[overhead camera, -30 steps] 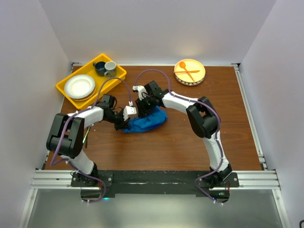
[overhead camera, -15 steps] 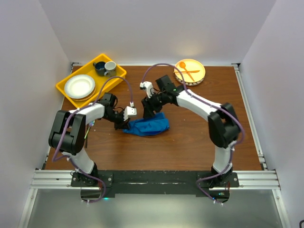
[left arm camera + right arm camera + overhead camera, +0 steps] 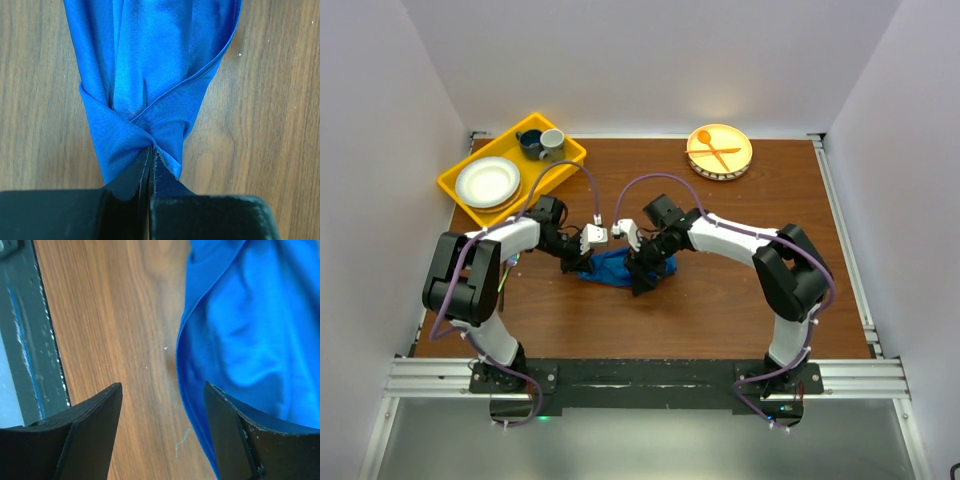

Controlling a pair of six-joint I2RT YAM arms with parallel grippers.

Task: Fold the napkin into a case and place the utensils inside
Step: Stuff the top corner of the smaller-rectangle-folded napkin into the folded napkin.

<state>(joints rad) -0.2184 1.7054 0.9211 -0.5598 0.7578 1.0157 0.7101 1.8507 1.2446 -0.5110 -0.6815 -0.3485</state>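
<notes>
The bright blue napkin [image 3: 616, 266] lies bunched on the wooden table [image 3: 720, 280], not folded into a case. My left gripper [image 3: 583, 262] is shut on its left corner; in the left wrist view the cloth [image 3: 150, 75] gathers into the closed jaws of the left gripper [image 3: 150, 155]. My right gripper [image 3: 642, 276] is low at the napkin's near right edge, open. In the right wrist view the right gripper [image 3: 162, 392] has bare wood between its fingers, and the cloth [image 3: 250, 330] lies by the right finger [image 3: 225, 415]. A thin greenish sliver [image 3: 505, 274] beside the left arm may be the utensils.
A yellow tray [image 3: 570, 155] at the back left holds a white plate [image 3: 487, 182] and two cups [image 3: 542, 143]. A round plate [image 3: 742, 158] at the back right carries an orange plastic spoon and fork [image 3: 713, 150]. The table's near edge [image 3: 30, 350] shows in the right wrist view.
My right gripper has opened, let go of the napkin, lifted a little and moved toward the front, to the cloth's near right edge. The left gripper keeps its hold on the corner.
</notes>
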